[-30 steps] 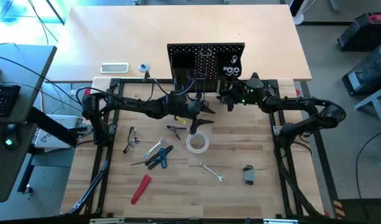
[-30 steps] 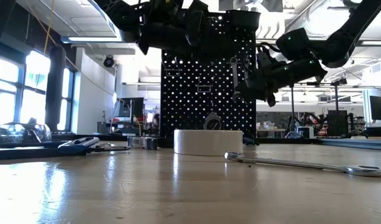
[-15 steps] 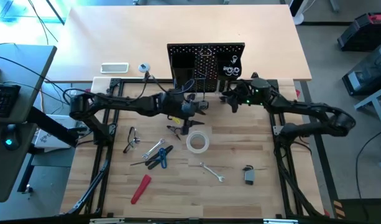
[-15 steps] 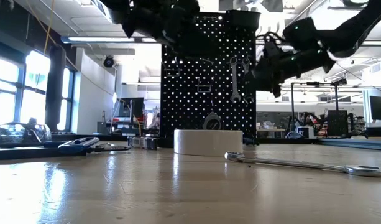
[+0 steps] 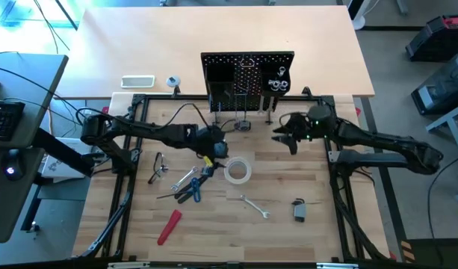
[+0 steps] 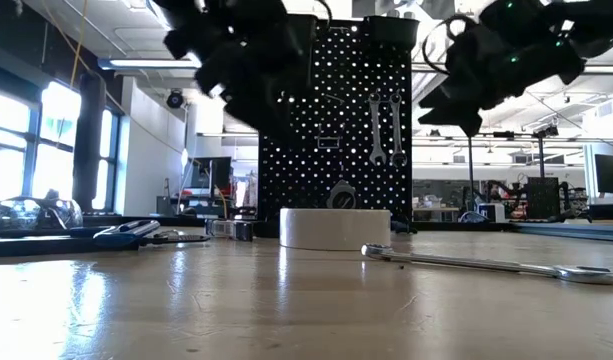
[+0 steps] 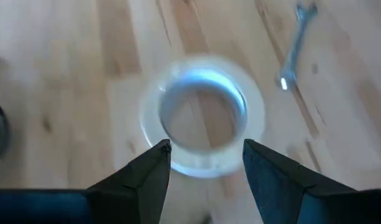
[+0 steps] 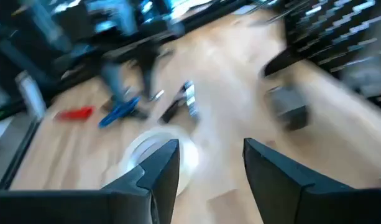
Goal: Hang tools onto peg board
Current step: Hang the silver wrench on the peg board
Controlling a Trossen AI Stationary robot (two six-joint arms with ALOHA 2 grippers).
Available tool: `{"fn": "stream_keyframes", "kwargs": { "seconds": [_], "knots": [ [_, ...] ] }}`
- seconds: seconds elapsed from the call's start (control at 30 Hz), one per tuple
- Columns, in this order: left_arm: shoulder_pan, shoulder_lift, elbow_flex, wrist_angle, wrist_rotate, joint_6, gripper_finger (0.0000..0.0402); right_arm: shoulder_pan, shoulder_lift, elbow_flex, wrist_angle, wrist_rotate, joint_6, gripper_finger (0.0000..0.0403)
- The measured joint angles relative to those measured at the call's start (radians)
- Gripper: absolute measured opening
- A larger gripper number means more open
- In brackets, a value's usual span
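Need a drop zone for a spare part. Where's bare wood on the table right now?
Free: the strip between the tape measure and the table's right rail, and the near edge right of the red-handled tool. Crowded: left-centre, around the pliers and tape roll.

The peg board [image 5: 247,75] stands at the back of the table [image 5: 288,179], the tape roll [image 5: 237,171] lies before it, and a wrench [image 5: 255,207] lies nearer still.

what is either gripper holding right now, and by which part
Nothing. The left gripper hangs open above the white tape roll, and the right gripper is open and empty.
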Motion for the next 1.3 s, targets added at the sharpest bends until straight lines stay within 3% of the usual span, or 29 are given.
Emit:
{"fn": "stream_keyframes", "kwargs": {
  "seconds": [0.17, 0.33, 0.47, 0.6, 0.87, 1.1, 1.3],
  "knots": [
    [-0.041, 0.0, -0.102, -0.021, -0.005, -0.064, 0.0193, 0.178, 0.018, 0.0, -0.029, -0.001, -0.008, 0.0173],
    [-0.13, 0.0, -0.225, 0.104, 0.014, -0.116, 0.0193, 0.372, 0.08, 0.0, -0.017, 0.058, -0.009, 0.0173],
    [-0.209, 0.0, -0.298, 0.267, 0.011, -0.158, 0.0193, 0.521, 0.171, 0.0, 0.027, 0.162, -0.008, 0.0173],
    [-0.283, 0.0, -0.335, 0.485, 0.005, -0.179, 0.0193, 0.642, 0.304, 0.0, 0.199, 0.213, -0.009, 0.0173],
    [-0.364, 0.062, -0.341, 0.727, -0.147, -0.102, 0.0193, 0.789, 0.552, 0.0, 0.44, 0.274, 0.074, 0.0173],
    [-0.336, 0.182, -0.336, 0.946, -0.144, -0.129, 0.0192, 0.941, 0.664, 0.0, 0.55, 0.426, 0.218, 0.0173],
    [-0.303, 0.276, -0.236, 0.941, -0.041, -0.094, 0.0164, 1.063, 0.684, 0.0, 0.597, 0.587, 0.317, 0.0172]
  ]
}}
